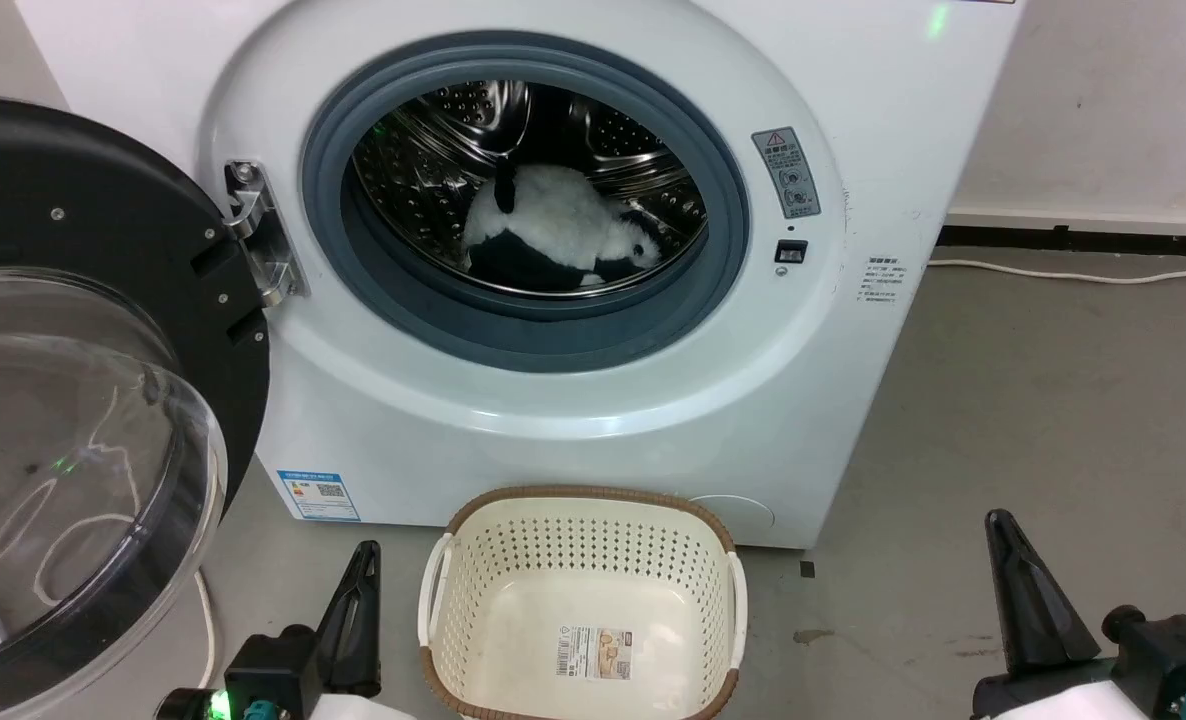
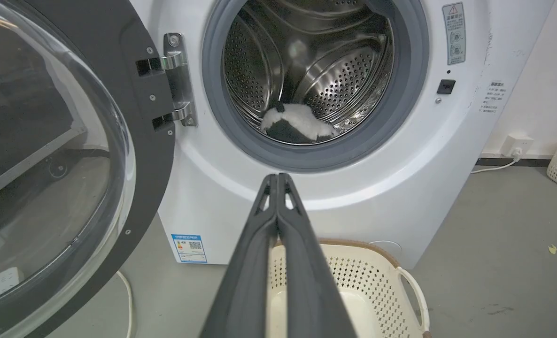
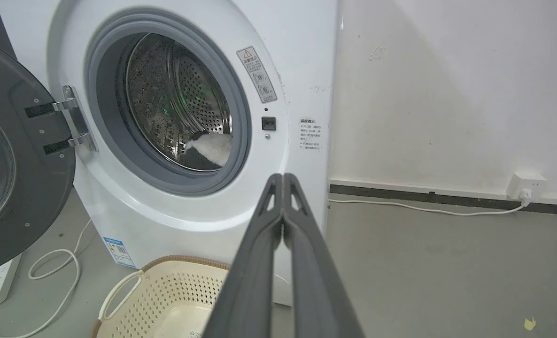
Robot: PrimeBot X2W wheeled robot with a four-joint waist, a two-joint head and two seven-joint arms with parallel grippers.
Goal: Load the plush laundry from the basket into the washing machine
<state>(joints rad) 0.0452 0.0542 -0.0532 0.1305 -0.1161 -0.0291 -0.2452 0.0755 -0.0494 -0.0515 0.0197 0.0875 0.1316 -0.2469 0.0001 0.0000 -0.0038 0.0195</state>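
Plush laundry [image 1: 563,225] lies inside washing machine [image 1: 553,420] — door [image 1: 103,200] open.

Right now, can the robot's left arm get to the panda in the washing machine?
Probably yes. The door hangs wide open, and nothing blocks the way from the left tool to the panda toy in the drum. The tool is shut, though.

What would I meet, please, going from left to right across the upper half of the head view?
door → hinge → panda → warning label → cord
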